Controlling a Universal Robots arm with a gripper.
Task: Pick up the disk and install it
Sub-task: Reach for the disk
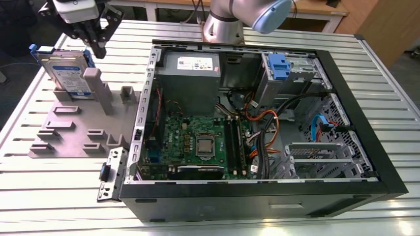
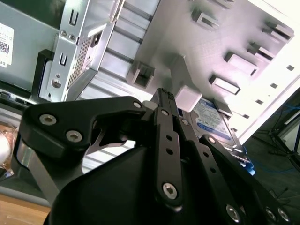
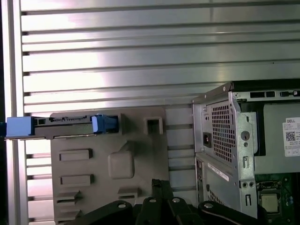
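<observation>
Disk is seated upright on edge in a slot of the grey slotted holder, on the exterior view's left. In the first wrist view the disk is seen edge-on with a blue tab at each end. End effector is held just above the holder's tall post, beside the disk and apart from it. Its fingers are drawn narrow, with nothing gripped. The open computer case is set on the worktop just beside the holder. A power supply, motherboard, cables and another blue-tabbed carrier in the drive cage are housed inside.
</observation>
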